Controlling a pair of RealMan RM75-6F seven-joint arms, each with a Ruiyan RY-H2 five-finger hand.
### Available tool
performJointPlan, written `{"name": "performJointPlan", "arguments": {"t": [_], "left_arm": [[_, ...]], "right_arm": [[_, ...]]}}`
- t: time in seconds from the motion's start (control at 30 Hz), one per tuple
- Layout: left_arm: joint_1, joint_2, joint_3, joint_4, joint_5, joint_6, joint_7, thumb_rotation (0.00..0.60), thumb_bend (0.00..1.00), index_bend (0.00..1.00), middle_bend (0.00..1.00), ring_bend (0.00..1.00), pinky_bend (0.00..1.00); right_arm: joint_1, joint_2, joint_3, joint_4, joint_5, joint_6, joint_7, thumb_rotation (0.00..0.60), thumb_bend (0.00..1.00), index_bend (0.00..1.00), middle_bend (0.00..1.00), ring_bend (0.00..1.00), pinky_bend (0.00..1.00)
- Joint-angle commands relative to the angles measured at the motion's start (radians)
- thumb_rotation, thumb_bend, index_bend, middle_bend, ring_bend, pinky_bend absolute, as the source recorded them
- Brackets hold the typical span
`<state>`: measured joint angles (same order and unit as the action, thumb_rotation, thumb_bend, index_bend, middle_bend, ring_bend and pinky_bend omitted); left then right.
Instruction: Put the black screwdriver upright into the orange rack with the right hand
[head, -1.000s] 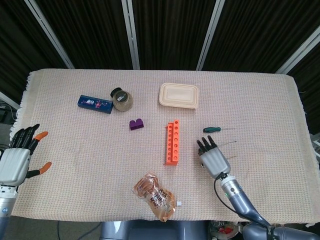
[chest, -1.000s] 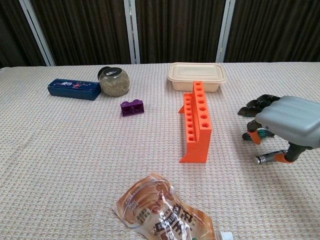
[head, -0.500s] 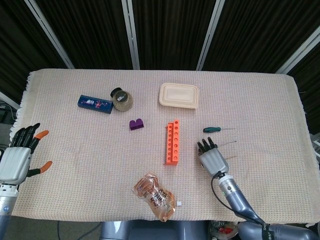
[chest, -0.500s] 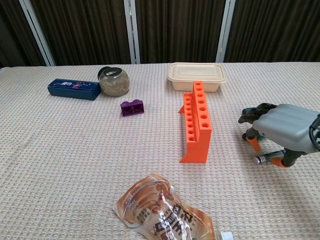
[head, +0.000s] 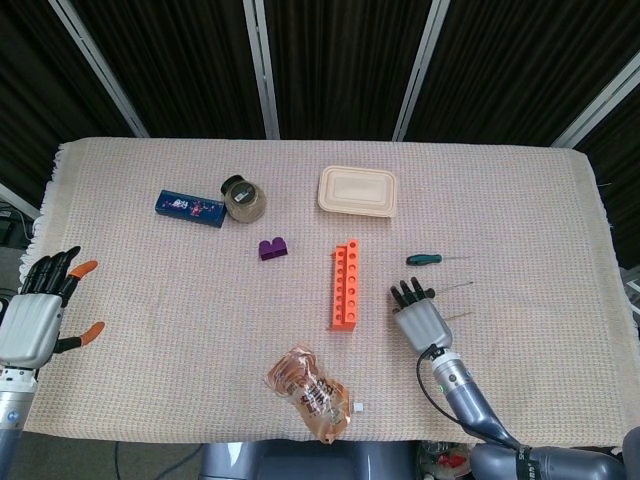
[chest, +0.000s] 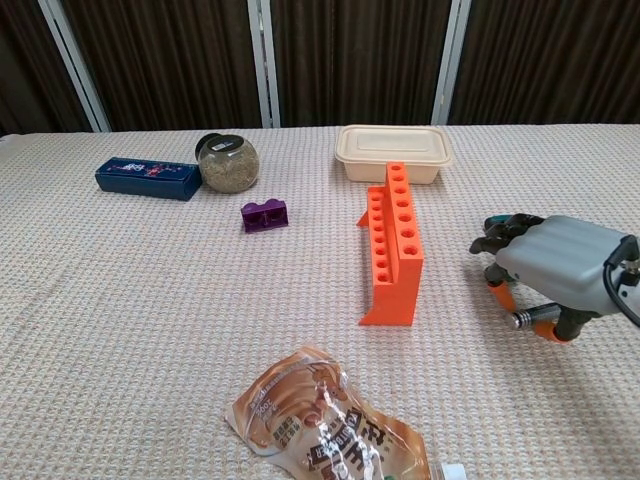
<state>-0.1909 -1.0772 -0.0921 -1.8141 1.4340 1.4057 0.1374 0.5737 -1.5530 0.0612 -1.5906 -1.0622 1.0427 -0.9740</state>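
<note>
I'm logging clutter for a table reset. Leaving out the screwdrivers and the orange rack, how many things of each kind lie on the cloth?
Blue box: 1
Jar: 1
Purple block: 1
Beige lidded container: 1
Snack bag: 1
Total: 5

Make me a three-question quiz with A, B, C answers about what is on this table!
1. Where is the purple block?
A. left of the rack
B. inside the box
C. under the snack bag

2. What colour is the rack?
A. blue
B. orange
C. green

3. How is the jar?
A. upright with its lid on
B. tipped over
C. held by a hand

Answers:
1 A, the block lies on the cloth left of the rack in both views.
2 B, the rack is bright orange.
3 B, it lies on its side beside the blue box with a dark lid on, and neither hand is near it.
</note>
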Motion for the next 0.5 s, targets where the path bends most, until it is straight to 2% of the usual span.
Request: {"name": "performJointPlan", "arguments": {"t": [0.03,0.5], "left_arm": [[0.0,-0.001,0.001,0.003,-0.002,-0.002,-0.004,0.6,0.19,0.16,0.0,0.0,0.0],[-0.002,-0.004,0.003,0.012,-0.006,-0.003,-0.012,0.6,0.19,0.16,0.0,0.0,0.0]], "right_arm": [[0.005,-0.006,-0.005,0.003,0.008,0.004,-0.002,0.6,0.26,0.48,0.08,0.0,0.0],[0.023,-0.022,-0.021,0.022,0.025,0.022,0.009,0.6,0.26,0.55,0.13,0.0,0.0]]}}
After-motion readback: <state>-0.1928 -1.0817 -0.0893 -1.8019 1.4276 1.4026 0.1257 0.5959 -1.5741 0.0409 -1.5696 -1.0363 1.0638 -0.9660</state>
